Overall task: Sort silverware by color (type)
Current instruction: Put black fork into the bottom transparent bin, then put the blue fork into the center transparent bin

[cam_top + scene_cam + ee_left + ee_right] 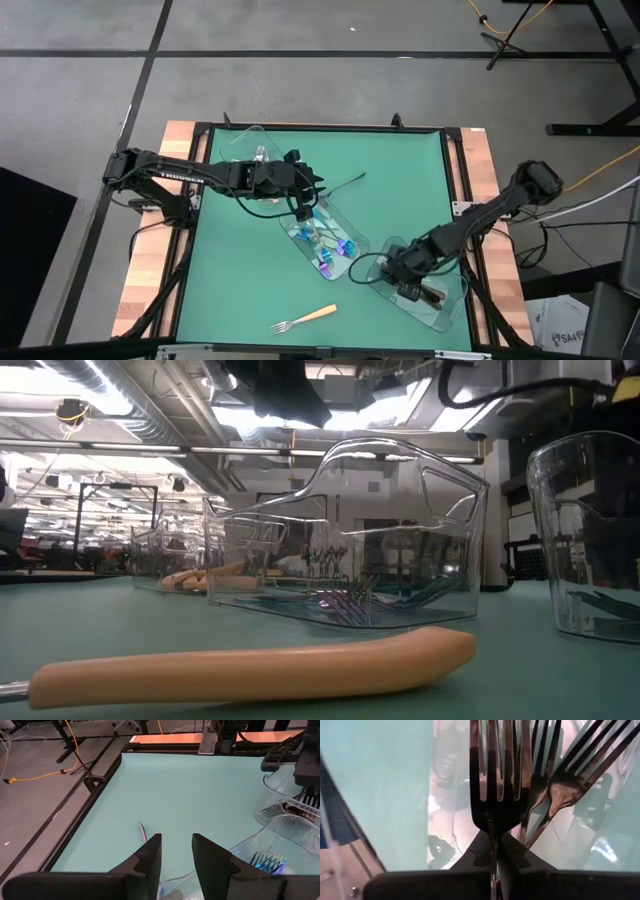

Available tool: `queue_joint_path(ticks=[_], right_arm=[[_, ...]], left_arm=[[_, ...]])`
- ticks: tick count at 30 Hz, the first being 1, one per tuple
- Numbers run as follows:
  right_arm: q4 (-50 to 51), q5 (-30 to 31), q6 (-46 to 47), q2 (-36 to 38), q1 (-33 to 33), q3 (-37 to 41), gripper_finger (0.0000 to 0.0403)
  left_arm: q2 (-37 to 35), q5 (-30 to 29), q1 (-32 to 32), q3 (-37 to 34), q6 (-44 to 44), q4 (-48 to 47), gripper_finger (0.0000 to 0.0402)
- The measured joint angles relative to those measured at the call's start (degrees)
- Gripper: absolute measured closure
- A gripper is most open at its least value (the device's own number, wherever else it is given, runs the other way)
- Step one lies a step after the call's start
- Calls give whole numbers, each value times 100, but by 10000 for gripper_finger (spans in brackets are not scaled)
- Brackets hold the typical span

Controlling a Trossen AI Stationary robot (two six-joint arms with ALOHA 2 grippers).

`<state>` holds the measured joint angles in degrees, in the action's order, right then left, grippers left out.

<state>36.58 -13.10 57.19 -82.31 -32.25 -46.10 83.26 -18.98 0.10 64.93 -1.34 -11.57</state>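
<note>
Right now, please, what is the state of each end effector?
Left end effector: open, empty.
Right end effector: closed, holding a dark grey-black metal fork.

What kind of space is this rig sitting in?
Probably a robotics lab or workshop: a green-matted work table on a grey concrete floor, exposed ceiling ducts with strip lighting, and a yellow cable trailing across the floor.

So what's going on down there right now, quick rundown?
Right gripper shut on dark fork, over its clear tray. Left gripper open, empty, above iridescent tray. Orange-handled fork loose on mat, unobstructed.
</note>
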Motion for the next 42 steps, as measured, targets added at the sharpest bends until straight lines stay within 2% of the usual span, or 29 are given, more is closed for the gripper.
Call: queue_joint_path(ticks=[14,24,31,37,42], right_arm=[[9,61,-28,-161,0,-1,399],[7,61,-33,-161,0,-1,335],[15,-131,-65,-146,2,-9,325],[788,-242,-201,-143,2,-546,325],[1745,65,-519,-141,10,-1270,324]], left_arm=[[1,0,0,0,0,0,298],[2,0,0,0,0,1,298],[2,0,0,0,2,0,298],[-12,-1,-1,0,2,-2,298],[-168,0,-2,-2,62,-76,298]])
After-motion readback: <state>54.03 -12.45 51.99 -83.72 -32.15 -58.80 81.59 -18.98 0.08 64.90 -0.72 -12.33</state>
